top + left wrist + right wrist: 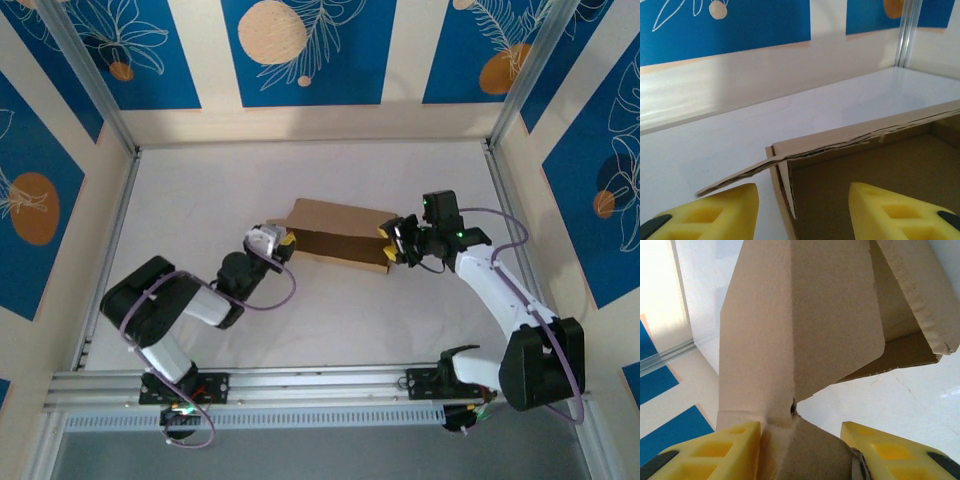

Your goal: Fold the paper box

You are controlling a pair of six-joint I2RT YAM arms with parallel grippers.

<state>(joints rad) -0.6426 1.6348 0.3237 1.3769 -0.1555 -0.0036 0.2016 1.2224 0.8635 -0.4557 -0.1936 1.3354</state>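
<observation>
Paper box [335,232] sits near the middle of the white table [200,190], partly folded, slanting slightly between the two arms. Left gripper [283,241] is at the box's left end, released: its yellow fingers [715,215] are spread, the box's end wall and corner stand between them, and there is a gap on each side (a loose flap pokes out above the left finger). Right gripper [388,246] is at the right end, grasping the paper box: a cardboard flap fills the space between its fingers [735,450] and touches both. Inside of the box is open, plain brown.
</observation>
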